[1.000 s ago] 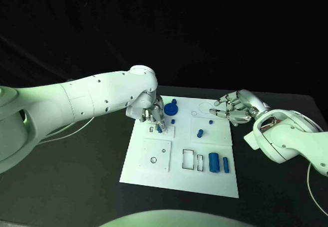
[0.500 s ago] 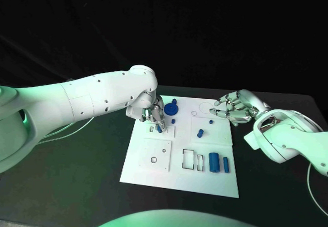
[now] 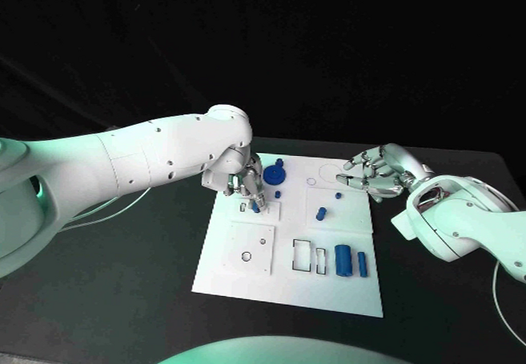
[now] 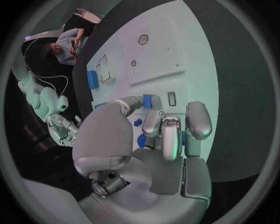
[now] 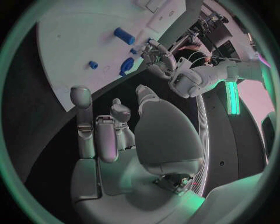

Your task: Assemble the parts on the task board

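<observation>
The white task board [image 3: 285, 283] lies mid-table. My left hand [image 3: 237, 179] hovers over its upper left part and pinches a small blue part [image 3: 254, 204] between thumb and fingers, low over the board; the same small blue part [image 4: 147, 100] sits at the fingertips of the left hand [image 4: 157, 140] in the left wrist view. My right hand [image 3: 374, 175] hangs at the board's far right corner, fingers loosely bent and apart, holding nothing. The right hand [image 5: 114, 135] is also empty in its wrist view.
On the board lie a blue round knob piece [image 3: 274, 174], a short blue peg [image 3: 321, 213], a blue cylinder [image 3: 343, 260] and a thin blue bar [image 3: 362, 264]. Rectangular slots [image 3: 302, 255] and a square plate [image 3: 252, 246] with a hole lie near me.
</observation>
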You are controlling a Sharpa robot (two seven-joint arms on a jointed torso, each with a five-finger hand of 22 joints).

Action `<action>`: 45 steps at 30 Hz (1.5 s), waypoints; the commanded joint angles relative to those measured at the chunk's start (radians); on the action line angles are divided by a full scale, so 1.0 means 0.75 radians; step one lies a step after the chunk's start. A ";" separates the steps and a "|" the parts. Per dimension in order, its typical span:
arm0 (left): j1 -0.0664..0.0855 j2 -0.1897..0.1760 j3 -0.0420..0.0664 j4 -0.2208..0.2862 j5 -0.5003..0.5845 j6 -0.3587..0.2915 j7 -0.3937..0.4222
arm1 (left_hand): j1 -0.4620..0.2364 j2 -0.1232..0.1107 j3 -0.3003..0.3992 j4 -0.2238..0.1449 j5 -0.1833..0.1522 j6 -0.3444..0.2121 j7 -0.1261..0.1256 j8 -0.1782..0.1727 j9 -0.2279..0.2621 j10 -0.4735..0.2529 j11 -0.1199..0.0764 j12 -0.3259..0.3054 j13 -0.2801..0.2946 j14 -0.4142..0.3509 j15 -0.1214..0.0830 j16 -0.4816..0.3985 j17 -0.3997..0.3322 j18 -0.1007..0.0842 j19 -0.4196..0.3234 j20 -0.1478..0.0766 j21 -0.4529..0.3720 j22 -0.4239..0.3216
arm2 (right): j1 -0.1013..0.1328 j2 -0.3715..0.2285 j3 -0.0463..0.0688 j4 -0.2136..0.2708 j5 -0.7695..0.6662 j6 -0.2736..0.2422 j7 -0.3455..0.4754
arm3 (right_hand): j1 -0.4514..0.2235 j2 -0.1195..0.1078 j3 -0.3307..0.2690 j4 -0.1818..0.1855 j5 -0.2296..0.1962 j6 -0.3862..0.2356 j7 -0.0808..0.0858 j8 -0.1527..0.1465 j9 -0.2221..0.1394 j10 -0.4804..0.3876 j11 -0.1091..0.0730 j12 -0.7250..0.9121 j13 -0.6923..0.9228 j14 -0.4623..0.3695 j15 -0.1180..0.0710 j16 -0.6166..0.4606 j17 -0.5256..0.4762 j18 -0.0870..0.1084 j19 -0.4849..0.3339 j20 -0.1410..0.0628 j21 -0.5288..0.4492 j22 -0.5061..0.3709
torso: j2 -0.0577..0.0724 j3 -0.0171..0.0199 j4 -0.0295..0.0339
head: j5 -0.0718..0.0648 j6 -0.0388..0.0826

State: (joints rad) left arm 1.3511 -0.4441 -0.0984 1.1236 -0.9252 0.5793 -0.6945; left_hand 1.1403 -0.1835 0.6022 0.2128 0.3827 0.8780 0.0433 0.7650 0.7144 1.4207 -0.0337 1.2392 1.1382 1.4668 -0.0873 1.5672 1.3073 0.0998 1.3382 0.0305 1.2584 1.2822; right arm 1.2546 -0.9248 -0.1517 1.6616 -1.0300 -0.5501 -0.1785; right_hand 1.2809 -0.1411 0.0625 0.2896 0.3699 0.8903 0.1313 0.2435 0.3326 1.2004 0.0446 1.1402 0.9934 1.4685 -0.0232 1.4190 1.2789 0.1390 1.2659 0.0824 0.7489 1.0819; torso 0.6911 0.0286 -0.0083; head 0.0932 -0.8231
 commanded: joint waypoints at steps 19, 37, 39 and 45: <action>-0.006 -0.003 -0.004 -0.007 0.006 0.039 -0.031 | -0.047 0.044 0.269 -0.272 -0.036 0.007 -0.012 0.003 0.002 0.006 -0.001 -0.002 -0.002 0.139 0.004 0.005 0.351 -0.011 0.001 0.001 -0.005 0.003 | -0.001 -0.003 0.000 0.003 -0.008 0.010 0.002 | 0.007 -0.002 0.008 0.002 0.007 -0.008 -0.003 0.007 0.002 -0.008 0.003 -0.008 -0.004 0.030 -0.002 -0.012 -0.006 0.026 -0.010 0.000 -0.011 -0.003 | 0.001 -0.0011 -0.0003 | -0.002 -0.002; -0.006 -0.001 -0.004 -0.010 0.013 0.039 -0.031 | -0.177 0.044 0.212 -0.207 -0.127 0.013 -0.024 -0.014 -0.003 0.002 -0.009 -0.002 -0.005 0.139 -0.001 0.005 0.351 -0.011 0.001 -0.002 -0.017 0.005 | -0.001 -0.002 0.000 0.004 -0.011 0.016 0.006 | -0.001 -0.005 0.004 0.004 0.002 -0.008 -0.003 0.008 0.003 -0.008 0.004 -0.011 -0.009 0.029 -0.002 -0.016 -0.009 0.026 -0.010 0.000 -0.019 -0.008 | 0.000 -0.0008 0.0015 | -0.002 -0.004; -0.006 -0.001 -0.004 -0.011 0.014 0.039 -0.030 | -0.193 0.043 0.204 -0.197 -0.135 0.014 -0.025 -0.018 -0.005 0.002 -0.010 -0.001 -0.005 0.139 -0.002 0.005 0.351 -0.011 0.002 -0.002 -0.018 0.006 | -0.001 -0.002 0.000 0.004 -0.012 0.016 0.006 | -0.004 -0.005 0.003 0.004 0.000 -0.008 -0.003 0.008 0.004 -0.008 0.004 -0.011 -0.009 0.029 -0.002 -0.017 -0.010 0.026 -0.009 0.000 -0.022 -0.010 | 0.000 -0.0009 0.0011 | -0.002 -0.004; -0.006 -0.001 -0.004 -0.012 0.015 0.043 -0.031 | -0.219 0.041 0.192 -0.180 -0.148 0.017 -0.026 -0.024 -0.009 0.000 -0.010 -0.001 -0.005 0.139 -0.003 0.005 0.351 -0.011 0.002 -0.003 -0.020 0.007 | -0.001 -0.003 0.000 0.005 -0.008 0.017 0.007 | -0.012 -0.006 -0.001 0.004 -0.007 -0.009 -0.003 0.009 0.005 -0.007 0.004 -0.012 -0.011 0.030 -0.002 -0.019 -0.009 0.026 -0.007 0.000 -0.025 -0.012 | 0.000 -0.0015 -0.0011 | -0.002 -0.005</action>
State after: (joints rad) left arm 1.3511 -0.4449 -0.0983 1.1158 -0.9148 0.5869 -0.6915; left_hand 0.9838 -0.1530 0.7328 0.0823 0.2746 0.8853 0.0352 0.7486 0.7084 1.4206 -0.0337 1.2392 1.1348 1.4668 -0.0873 1.5672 1.3073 0.0999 1.3382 0.0304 1.2489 1.2865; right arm 1.2547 -0.9272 -0.1517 1.6634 -1.0300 -0.5489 -0.1791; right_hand 1.2809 -0.1412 0.0624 0.2896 0.3699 0.8903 0.1313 0.2435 0.3351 1.2004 0.0446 1.1361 0.9858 1.4685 -0.0232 1.4095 1.2725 0.1391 1.2659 0.0824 0.7334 1.0744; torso 0.6912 0.0277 -0.0083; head 0.0915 -0.8260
